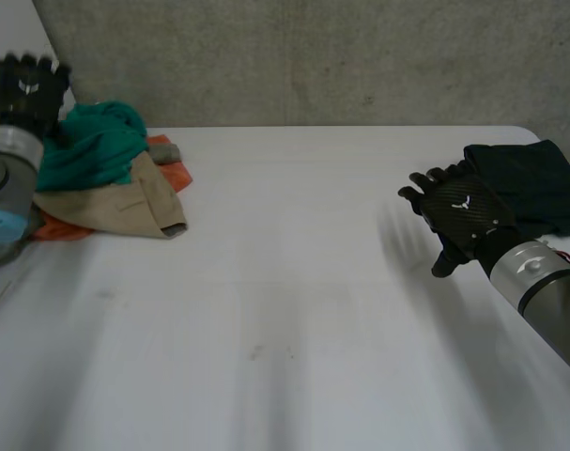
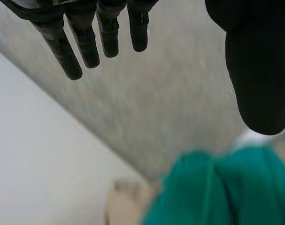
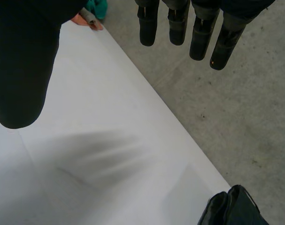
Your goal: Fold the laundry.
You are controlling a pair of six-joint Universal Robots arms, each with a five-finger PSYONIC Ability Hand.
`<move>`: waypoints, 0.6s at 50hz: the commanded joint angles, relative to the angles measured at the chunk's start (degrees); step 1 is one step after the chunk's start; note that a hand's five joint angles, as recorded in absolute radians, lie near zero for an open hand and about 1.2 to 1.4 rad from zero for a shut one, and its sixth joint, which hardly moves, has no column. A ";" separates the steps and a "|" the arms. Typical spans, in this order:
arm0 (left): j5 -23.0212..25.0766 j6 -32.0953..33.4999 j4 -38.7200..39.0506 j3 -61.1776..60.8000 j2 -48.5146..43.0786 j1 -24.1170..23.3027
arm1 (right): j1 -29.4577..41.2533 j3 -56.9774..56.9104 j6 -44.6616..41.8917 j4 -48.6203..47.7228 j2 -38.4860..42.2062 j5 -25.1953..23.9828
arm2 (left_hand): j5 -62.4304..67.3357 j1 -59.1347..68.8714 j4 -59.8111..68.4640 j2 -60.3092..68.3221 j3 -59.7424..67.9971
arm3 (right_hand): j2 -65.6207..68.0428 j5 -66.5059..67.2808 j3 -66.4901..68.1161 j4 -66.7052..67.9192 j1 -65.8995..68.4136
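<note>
My right hand [image 1: 458,221] hovers over the white table [image 1: 266,357] at about 3 o'clock in the head view. It is released, with fingers spread and nothing grasped. The right wrist view confirms it: straight fingers [image 3: 198,37], thumb held wide, bare tabletop under the palm.

Just beyond this hand, at 2 o'clock, a dark folded garment [image 1: 533,183] lies flat by the table's far right corner. The right wrist view catches one corner of it at the table edge, well apart from the fingertips.

The unfolded laundry sits at 10 o'clock. A teal garment [image 1: 92,146] is heaped on a tan garment [image 1: 125,207], with an orange garment [image 1: 177,174] beneath. A small grey piece on the orange may be a cuff or a separate item; I cannot tell which.

My left hand [image 1: 26,89] is raised above the pile's far left side. The head view presents its back. The left wrist view supplies the state: fingers [image 2: 86,42] straight, thumb apart, released, with teal and tan cloth below the palm.

A concrete floor lies at 12 o'clock.
</note>
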 commanded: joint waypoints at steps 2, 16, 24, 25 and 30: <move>1.94 13.72 -2.78 2.65 -9.26 6.14 | -0.97 -0.05 -0.02 0.00 0.15 -0.18 | 3.69 4.04 3.22 2.95 2.89 | -2.44 -3.63 -1.98 -3.27 -1.33; 3.26 14.52 -0.94 6.17 -12.79 7.63 | -0.89 0.30 -0.55 0.00 0.94 0.00 | 61.79 62.13 61.32 61.05 60.98 | -2.44 -3.63 -1.98 -3.27 -1.33; 3.08 11.89 2.57 2.31 -6.56 5.18 | -0.89 0.30 -0.55 0.00 0.95 0.00 | 65.41 65.76 64.94 64.67 64.61 | -2.44 -3.63 -1.98 -3.27 -1.33; 3.00 11.27 2.67 2.13 -6.02 4.91 | -0.89 0.30 -0.55 0.00 0.94 0.00 | 65.41 65.76 64.94 64.67 64.61 | -2.44 -3.63 -1.98 -3.27 -1.33; 2.73 7.67 2.75 1.60 -2.33 3.15 | -0.89 0.30 -0.55 0.00 1.03 0.00 | 65.41 65.76 64.94 64.67 64.61 | -2.44 -3.63 -1.98 -3.27 -1.33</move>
